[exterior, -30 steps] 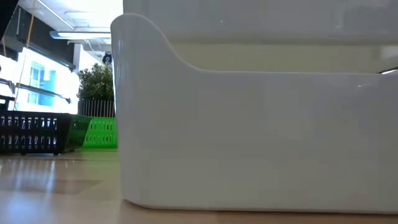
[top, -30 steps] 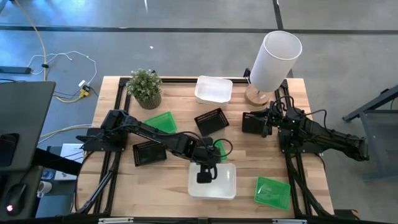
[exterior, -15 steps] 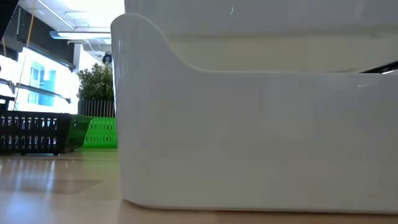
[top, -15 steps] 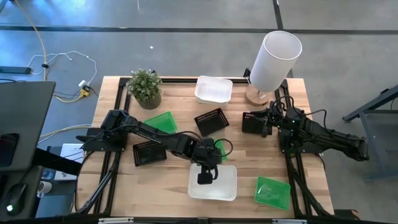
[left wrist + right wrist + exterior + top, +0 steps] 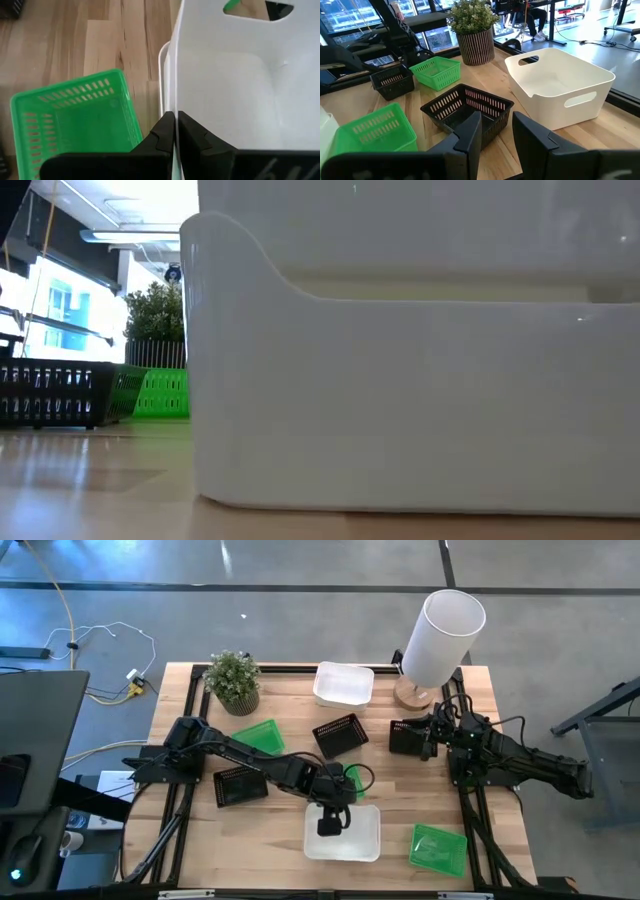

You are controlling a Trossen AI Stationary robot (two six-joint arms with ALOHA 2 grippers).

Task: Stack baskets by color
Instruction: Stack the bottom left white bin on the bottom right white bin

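We are looking at the white basket (image 5: 364, 843) near the front edge of the table, about the middle. The left gripper (image 5: 175, 118) is pinching one thin side wall of it, fingers closed tight on the plastic. In the left wrist view a second white rim (image 5: 163, 65) is showing just outside the held wall, so we are judging that this basket is going into another white one below it. We cannot tell whether it is fully seated.

That is the first risk. If the walls are catching slightly askew, letting go may be leaving the stack tilted. Pulling up with the pinch on may be lifting both baskets together, since nested plastic tends to stick.

The grip is on one edge only, so any sideways drag is likely to be twisting the basket or sliding the whole pile.

A green basket (image 5: 75, 120) is lying just beside the white one on its far side. A retreat in that direction could be knocking it.

Farther out, a black basket (image 5: 340, 735) and another white basket (image 5: 344, 683) are sitting toward the far side. The right gripper (image 5: 425, 737) is waiting at the right with its fingers apart and nothing between them, pointing at that black basket. If both arms are heading for the middle together, they could be colliding.
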